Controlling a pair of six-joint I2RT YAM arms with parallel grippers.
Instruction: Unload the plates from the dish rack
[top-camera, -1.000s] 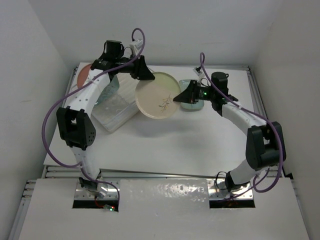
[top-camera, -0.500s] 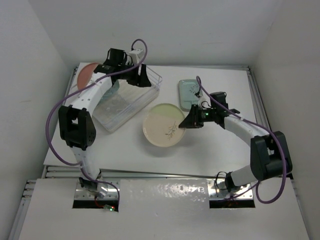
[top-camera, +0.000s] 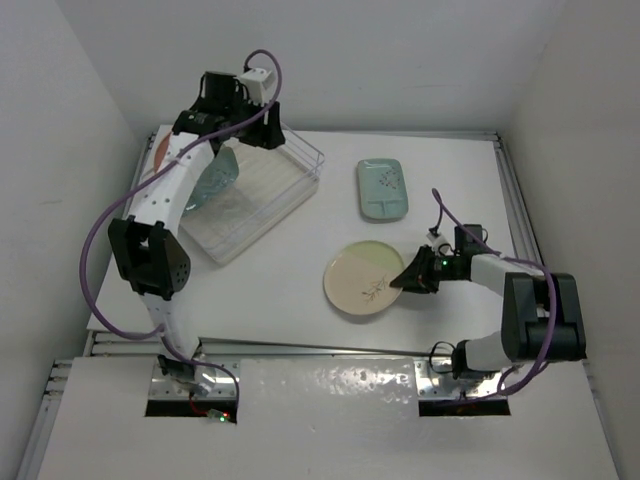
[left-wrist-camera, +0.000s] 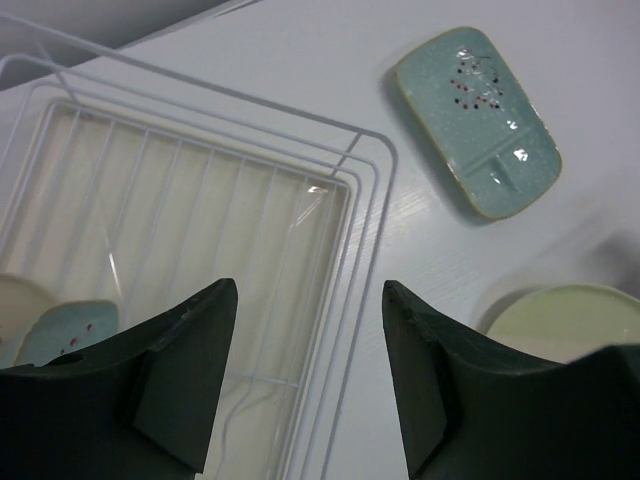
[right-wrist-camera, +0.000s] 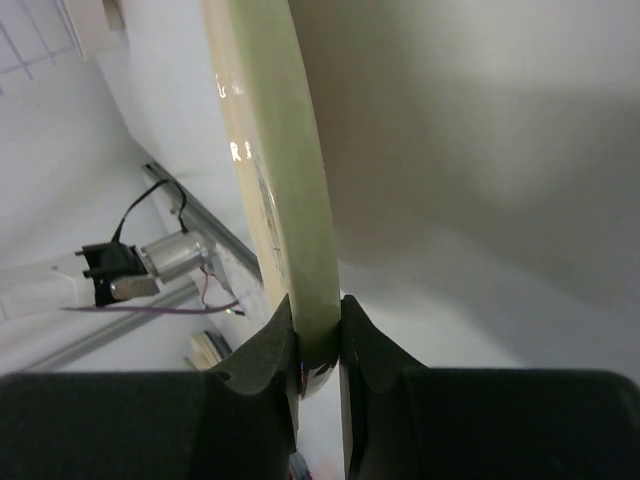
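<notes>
The clear dish rack (top-camera: 262, 195) stands at the far left; a pale blue-green plate (top-camera: 216, 177) leans inside it. My left gripper (top-camera: 272, 138) is open and empty above the rack's far right corner. In the left wrist view its open gripper (left-wrist-camera: 310, 380) hangs over the rack's rim (left-wrist-camera: 350, 300), with the racked blue-green plate (left-wrist-camera: 65, 330) at lower left. My right gripper (top-camera: 408, 278) is shut on the rim of the yellow-green-and-cream plate (top-camera: 364, 278), held low and nearly flat over the table. The right wrist view shows that rim (right-wrist-camera: 285, 150) pinched in the gripper (right-wrist-camera: 318, 330).
A second pale blue-green plate (top-camera: 383, 188) lies on the table right of the rack, and shows in the left wrist view (left-wrist-camera: 478, 120). The pink-and-cream plate (top-camera: 162, 150) lies at the far left behind the left arm. Walls close in on three sides.
My right gripper has carried the yellow-green plate from beside the rack to the near right and lowered it. My left gripper let go of it and drew back over the rack.
</notes>
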